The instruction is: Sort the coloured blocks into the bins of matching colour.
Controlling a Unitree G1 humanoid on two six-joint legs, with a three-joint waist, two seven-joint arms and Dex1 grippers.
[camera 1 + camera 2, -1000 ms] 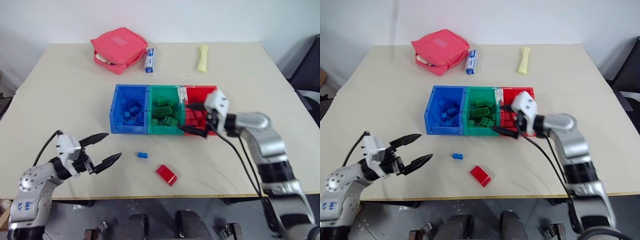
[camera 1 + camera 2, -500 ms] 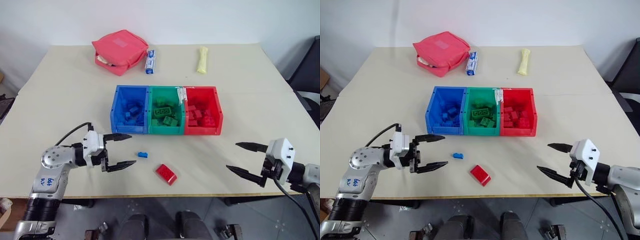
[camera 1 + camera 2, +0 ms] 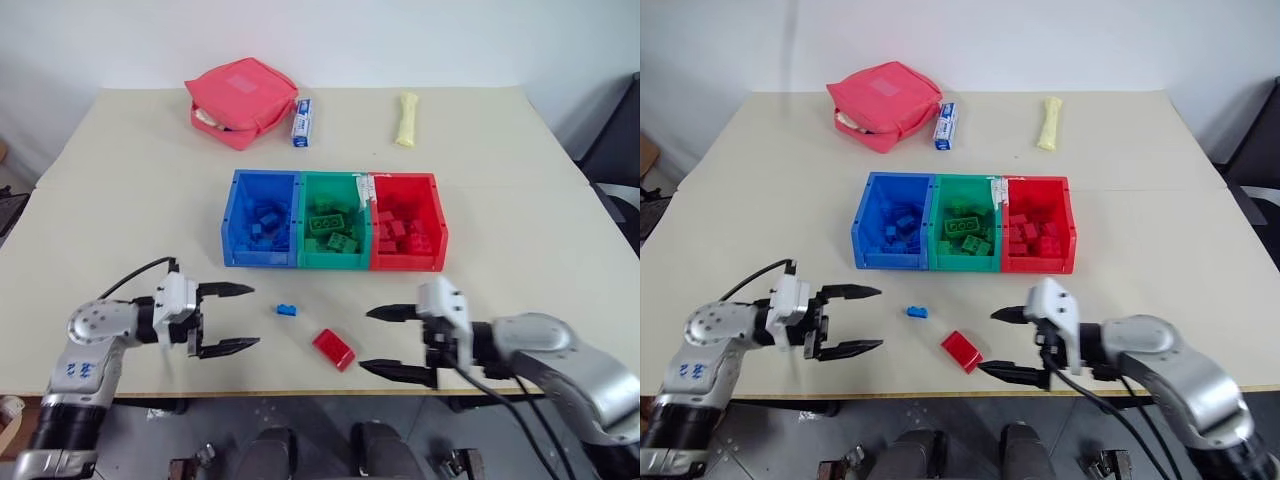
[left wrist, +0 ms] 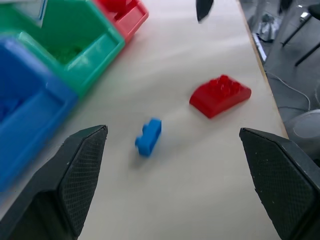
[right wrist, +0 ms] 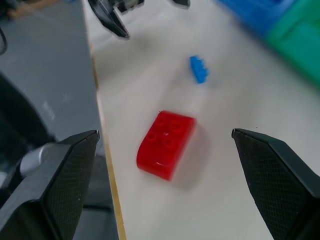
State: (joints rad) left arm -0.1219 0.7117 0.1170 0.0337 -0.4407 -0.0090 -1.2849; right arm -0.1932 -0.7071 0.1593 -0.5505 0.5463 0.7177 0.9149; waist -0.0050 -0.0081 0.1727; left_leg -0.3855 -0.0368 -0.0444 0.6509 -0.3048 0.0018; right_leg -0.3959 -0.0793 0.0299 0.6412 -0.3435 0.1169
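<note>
The right hand hung spread wide and empty just above the table, its fingers flanking the near side of the red block without touching it. The left hand was equally spread and empty, pointing toward the small blue block. Both blocks lay near the table's front edge, before the bins.

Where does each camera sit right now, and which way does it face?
Head stereo pair: looks forward and down over the table, bins, left gripper and right gripper.
Left wrist: looks along its fingers at the blue block.
Right wrist: faces the red block.
Both wrist views share both blocks.
</note>
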